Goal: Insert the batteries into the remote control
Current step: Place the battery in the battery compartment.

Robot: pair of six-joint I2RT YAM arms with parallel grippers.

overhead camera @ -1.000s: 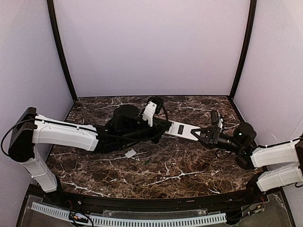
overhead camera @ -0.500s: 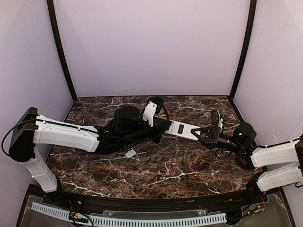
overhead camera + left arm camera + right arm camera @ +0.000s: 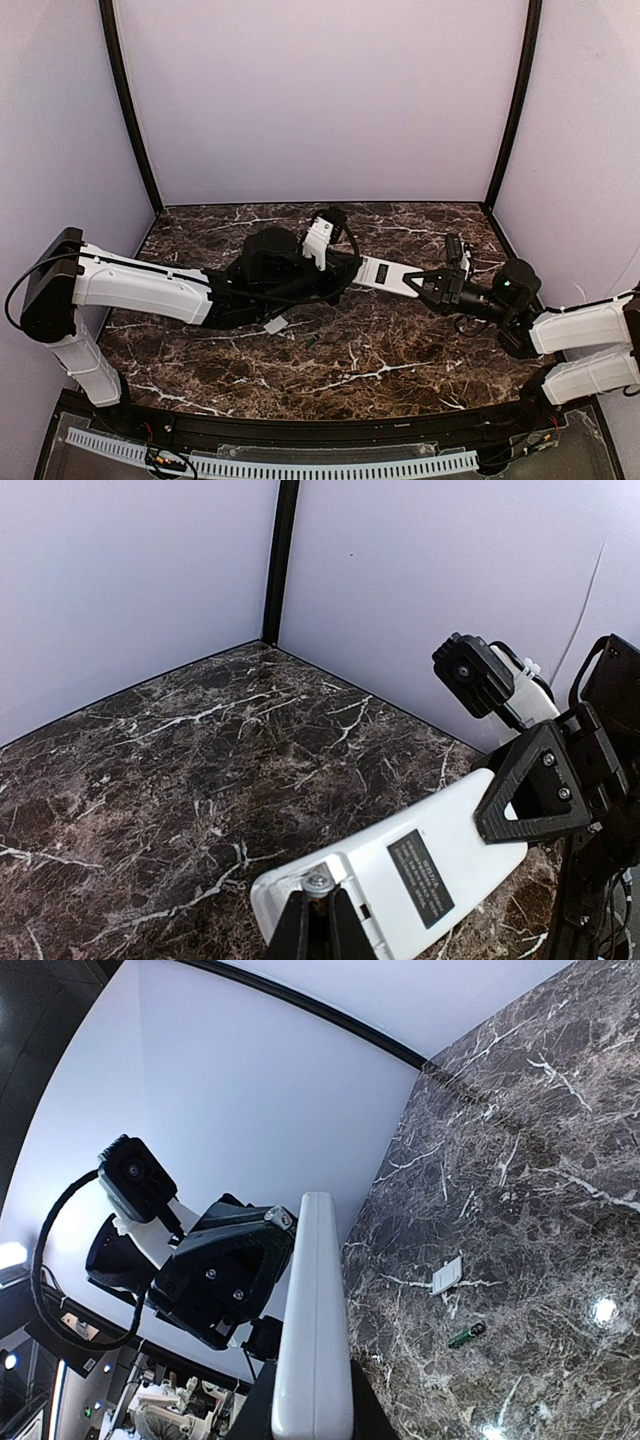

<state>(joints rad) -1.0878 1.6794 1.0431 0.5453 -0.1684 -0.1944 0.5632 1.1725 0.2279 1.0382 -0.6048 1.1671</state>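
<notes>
remote (image 3: 388,275) edge in right claw (image 3: 418,285), left claw (image 3: 352,268) closed

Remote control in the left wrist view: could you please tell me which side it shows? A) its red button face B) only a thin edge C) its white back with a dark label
C: the remote control shows a white surface with a dark label, no buttons.

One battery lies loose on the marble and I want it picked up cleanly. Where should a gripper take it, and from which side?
Pinch the loose battery across its middle, coming straight down from above. It lies flat on the table, slim, with both long sides free. The white cover sits close by but apart from it.
</notes>
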